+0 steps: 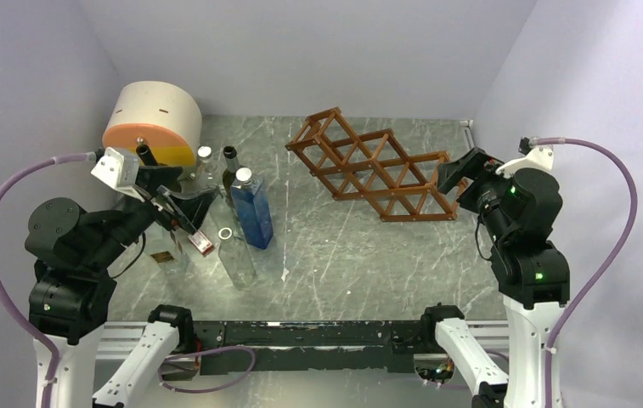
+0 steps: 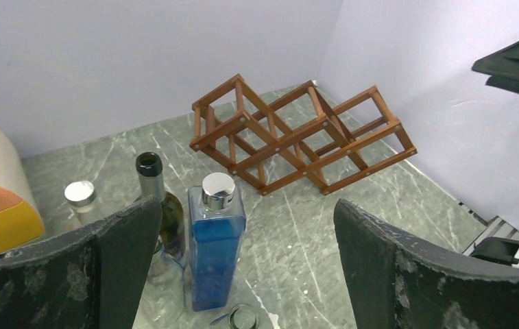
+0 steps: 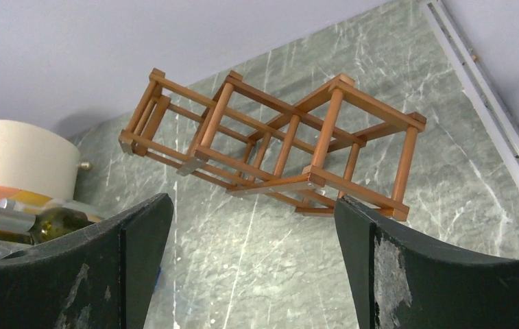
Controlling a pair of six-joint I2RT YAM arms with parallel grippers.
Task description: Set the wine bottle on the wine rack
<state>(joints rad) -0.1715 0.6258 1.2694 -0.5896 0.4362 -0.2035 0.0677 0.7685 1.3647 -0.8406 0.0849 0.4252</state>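
Note:
The reddish-brown wine rack (image 1: 369,166) lies on the marble table at the back right; it also shows in the left wrist view (image 2: 297,137) and the right wrist view (image 3: 277,151). A dark green wine bottle (image 1: 231,172) with an open neck stands at the left among other bottles, and shows in the left wrist view (image 2: 159,202). My left gripper (image 1: 192,204) is open and empty, just left of the bottles (image 2: 246,274). My right gripper (image 1: 452,174) is open and empty by the rack's right end (image 3: 253,267).
A blue square bottle (image 1: 252,214) with a silver cap stands right of the wine bottle. A clear capped bottle (image 1: 205,158) and a clear open bottle (image 1: 234,255) stand nearby. A cream and orange round container (image 1: 152,123) sits at the back left. Walls close in on three sides.

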